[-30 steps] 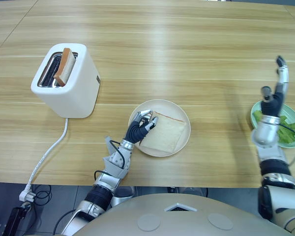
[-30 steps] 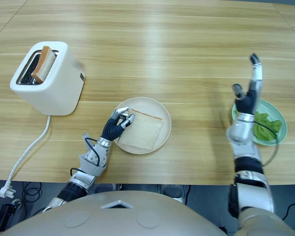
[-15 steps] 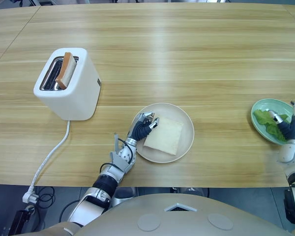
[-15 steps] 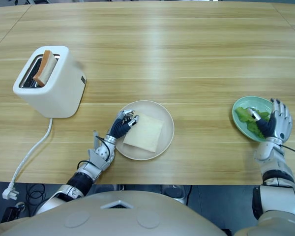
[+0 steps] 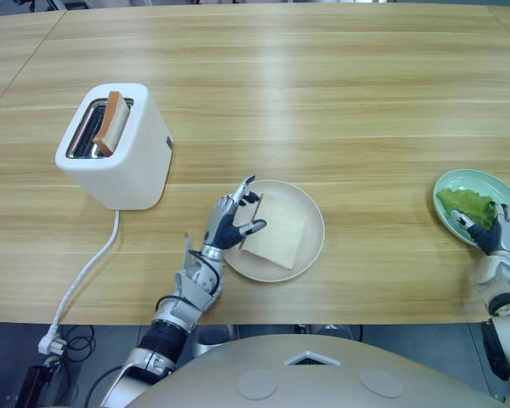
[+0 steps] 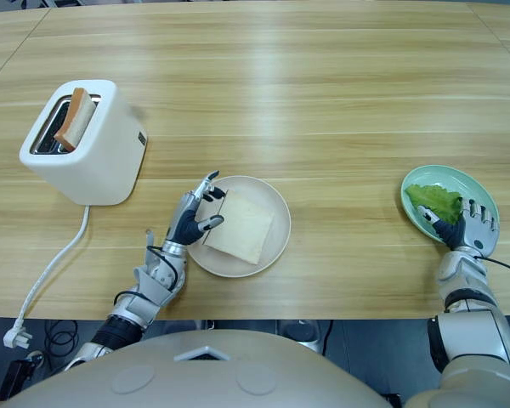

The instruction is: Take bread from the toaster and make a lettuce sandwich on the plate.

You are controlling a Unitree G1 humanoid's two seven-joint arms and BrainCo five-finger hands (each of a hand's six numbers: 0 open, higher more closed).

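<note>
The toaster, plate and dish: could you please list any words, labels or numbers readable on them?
No text can be read.
The toaster has a small dark mark on its side, too small to read.
The plate, the green dish and the table show no print.

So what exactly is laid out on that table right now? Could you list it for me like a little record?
Surface: wooden table
Toaster: white toaster at far left, toaster slice standing in one slot
Cord: white cord running from the toaster off the near edge
Plate: beige plate near the middle, plated slice lying flat on it
Greens: lettuce on a green dish at far right
Left hand: left hand, fingers spread, at the plated slice's left edge
Right hand: right hand at the dish's near rim, beside the lettuce
Sandwich: no lettuce on the bread yet
</note>
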